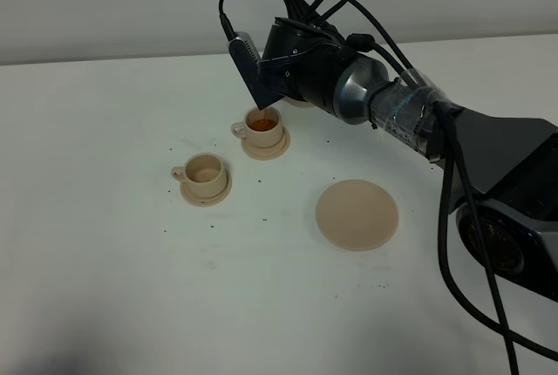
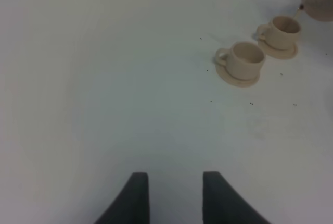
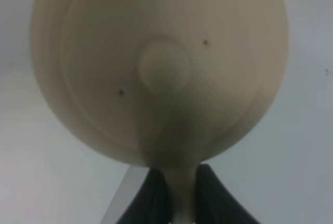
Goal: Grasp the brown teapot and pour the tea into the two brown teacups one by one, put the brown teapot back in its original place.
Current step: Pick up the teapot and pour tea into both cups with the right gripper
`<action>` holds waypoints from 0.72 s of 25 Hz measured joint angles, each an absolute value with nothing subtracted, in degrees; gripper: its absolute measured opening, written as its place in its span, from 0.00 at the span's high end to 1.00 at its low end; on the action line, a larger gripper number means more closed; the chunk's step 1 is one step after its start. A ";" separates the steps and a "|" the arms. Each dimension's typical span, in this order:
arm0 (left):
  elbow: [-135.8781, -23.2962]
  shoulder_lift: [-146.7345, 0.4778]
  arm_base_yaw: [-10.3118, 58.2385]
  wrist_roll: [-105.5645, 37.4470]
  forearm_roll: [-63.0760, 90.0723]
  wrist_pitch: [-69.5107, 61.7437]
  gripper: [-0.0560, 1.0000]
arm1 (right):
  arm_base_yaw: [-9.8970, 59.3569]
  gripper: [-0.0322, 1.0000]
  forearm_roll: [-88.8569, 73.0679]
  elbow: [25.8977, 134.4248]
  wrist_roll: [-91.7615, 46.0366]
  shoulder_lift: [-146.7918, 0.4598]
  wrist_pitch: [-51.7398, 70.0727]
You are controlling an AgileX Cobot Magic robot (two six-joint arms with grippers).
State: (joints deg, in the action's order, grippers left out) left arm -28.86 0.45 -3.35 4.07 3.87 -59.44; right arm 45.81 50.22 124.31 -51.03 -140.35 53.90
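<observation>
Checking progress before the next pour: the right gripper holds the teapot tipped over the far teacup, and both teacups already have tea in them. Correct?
Not quite. Only the far teacup has reddish tea in it; the near teacup looks empty, as the exterior high view shows. The right gripper does hold the teapot tipped over the far teacup.

Tan teapot [image 3: 156, 52]; tan teacups [image 1: 207, 170]; orange tea [image 1: 262, 123]; white table [image 1: 131, 288].

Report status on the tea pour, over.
Left gripper open, holding nothing. Right gripper shut on squat tan ceramic teapot, tipped over far tan teacup, tea in it. Near tan teacup empty. No obstruction seen.
</observation>
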 joint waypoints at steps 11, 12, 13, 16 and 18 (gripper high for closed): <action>-28.86 0.45 -3.35 4.07 3.87 -59.44 0.69 | 45.81 0.86 50.29 124.31 -51.19 -140.35 53.78; -28.86 0.45 -3.35 4.07 3.87 -59.44 0.69 | 45.81 0.86 50.32 124.31 -51.25 -140.35 53.78; -28.86 0.45 -3.35 4.07 3.87 -59.44 0.69 | 45.81 0.86 50.37 124.31 -51.37 -140.35 53.78; -28.86 0.45 -3.35 4.07 3.87 -59.44 0.69 | 45.81 0.86 50.36 124.31 -51.67 -140.35 53.78; -28.86 0.45 -3.35 4.07 3.87 -59.44 0.69 | 45.81 0.86 50.45 124.31 -51.67 -140.35 53.72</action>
